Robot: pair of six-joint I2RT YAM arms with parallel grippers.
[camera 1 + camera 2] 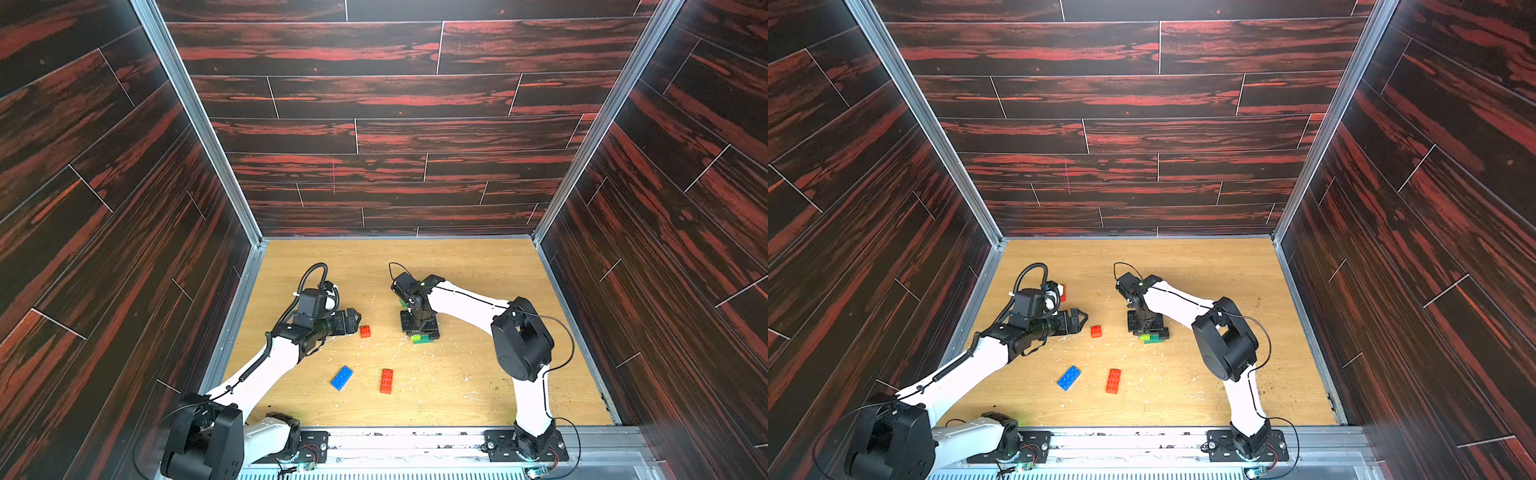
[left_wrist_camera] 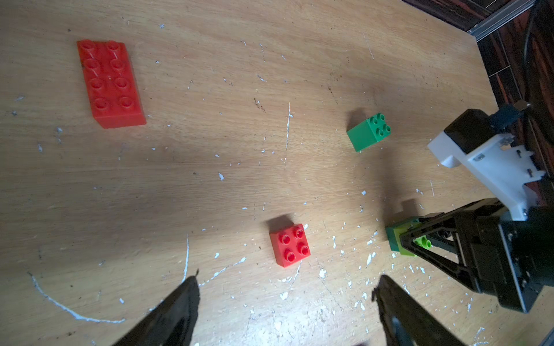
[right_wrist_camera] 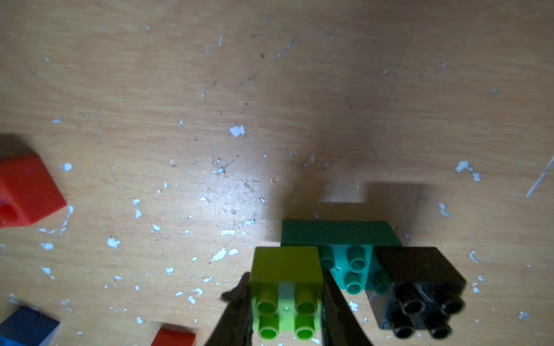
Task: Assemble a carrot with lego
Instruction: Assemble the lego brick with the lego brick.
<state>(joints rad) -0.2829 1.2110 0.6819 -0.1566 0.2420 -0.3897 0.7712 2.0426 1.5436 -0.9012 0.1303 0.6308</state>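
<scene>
Right gripper (image 3: 286, 299): clamps lime brick (image 3: 286, 266) on teal bar (image 3: 338, 233) beside black brick (image 3: 419, 266), at worktop (image 1: 478, 270) centre; hides most of it in both top views. Left gripper (image 2: 287, 280): gapes, empty, near small red brick (image 2: 289, 244).

Glossy plastic lego (image 2: 289, 245), scuffed wood table (image 2: 239, 134)

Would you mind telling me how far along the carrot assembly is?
Done: the lime brick and black brick sit on the teal bar. In hand: the right gripper is shut on the lime brick; the left gripper is open near the small red brick. Left: that brick, two long red bricks, the blue brick and the green brick lie loose, so the body and tip are unbuilt.
</scene>
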